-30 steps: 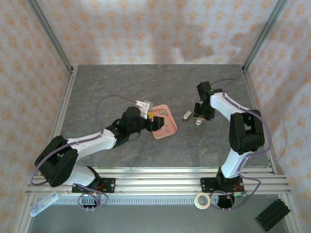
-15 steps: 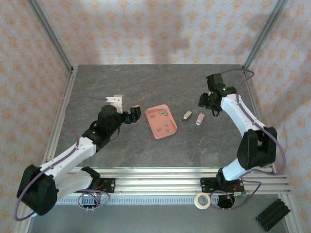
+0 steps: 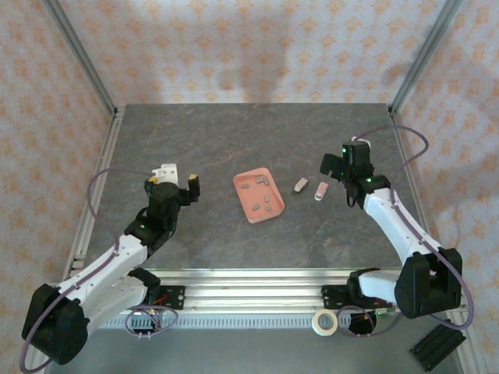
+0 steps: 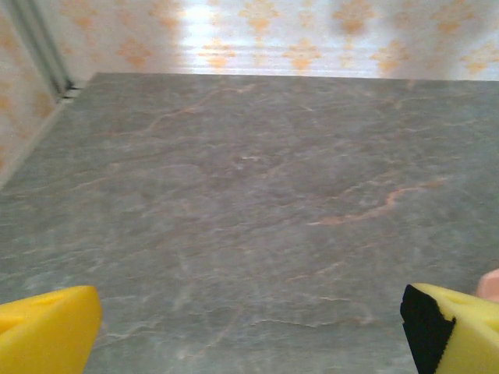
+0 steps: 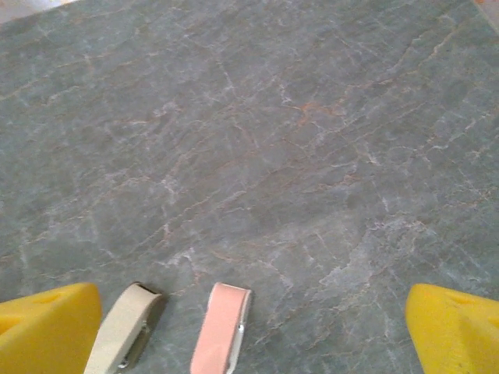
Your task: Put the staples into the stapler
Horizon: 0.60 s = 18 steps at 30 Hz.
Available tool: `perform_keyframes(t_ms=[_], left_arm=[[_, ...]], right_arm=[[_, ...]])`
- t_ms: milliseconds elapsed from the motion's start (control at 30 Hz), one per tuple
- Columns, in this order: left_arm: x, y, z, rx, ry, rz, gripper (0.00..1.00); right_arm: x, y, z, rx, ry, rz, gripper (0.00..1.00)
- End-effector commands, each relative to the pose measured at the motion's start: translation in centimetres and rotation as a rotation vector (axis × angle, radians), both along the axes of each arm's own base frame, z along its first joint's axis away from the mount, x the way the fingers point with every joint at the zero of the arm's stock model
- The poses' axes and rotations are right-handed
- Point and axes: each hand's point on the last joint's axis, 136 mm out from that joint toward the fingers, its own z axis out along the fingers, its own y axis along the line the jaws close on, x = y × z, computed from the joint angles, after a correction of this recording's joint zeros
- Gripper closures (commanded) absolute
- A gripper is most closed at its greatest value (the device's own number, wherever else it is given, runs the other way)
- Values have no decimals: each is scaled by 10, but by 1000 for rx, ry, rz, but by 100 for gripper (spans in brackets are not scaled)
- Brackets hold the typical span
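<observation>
The stapler (image 3: 320, 191), small and pale pink with a white edge, lies flat on the grey table right of centre. In the right wrist view the stapler (image 5: 222, 327) sits low between the yellow fingers. My right gripper (image 3: 337, 173) hovers just right of it, open and holding nothing; its jaws (image 5: 257, 312) stand wide. The staples (image 3: 268, 199), several short grey strips, lie in the salmon-pink tray (image 3: 254, 195) at mid-table. My left gripper (image 3: 175, 187) is well to the left of the tray, open, with bare table between its yellow fingers (image 4: 47, 331).
A cream stubby piece (image 3: 300, 185) lies just left of the stapler, and the same cream piece (image 5: 125, 331) shows beside my right gripper's left finger. A tape roll (image 3: 324, 321) and a black block (image 3: 438, 343) sit beyond the front rail.
Both arms have drawn back from the middle: the left gripper left, away from the tray, the right gripper right, away from the stapler. Both jaws opened wider.
</observation>
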Motion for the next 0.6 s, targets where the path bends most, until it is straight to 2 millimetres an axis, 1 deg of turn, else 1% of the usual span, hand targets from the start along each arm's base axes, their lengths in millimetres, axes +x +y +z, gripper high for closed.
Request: perform_keyframes(t_ms=[0, 33, 67, 233, 400, 567], left_arm=[[-5, 25, 13, 50, -95, 109, 0], [-7, 29, 13, 56, -115, 125, 0], [-9, 32, 13, 60, -133, 139, 0], [-18, 51, 9, 109, -193, 218, 0], [-19, 59, -3, 155, -189, 235, 0], [-17, 67, -15, 163, -198, 256, 0]], right_arm=[[8, -15, 11, -58, -116, -61, 0], [5, -18, 16, -63, -156, -70, 0], [4, -19, 15, -71, -178, -73, 0], [-3, -22, -2, -81, -232, -73, 0], [-6, -27, -16, -117, -250, -75, 0], [-5, -29, -18, -150, -277, -68, 0]])
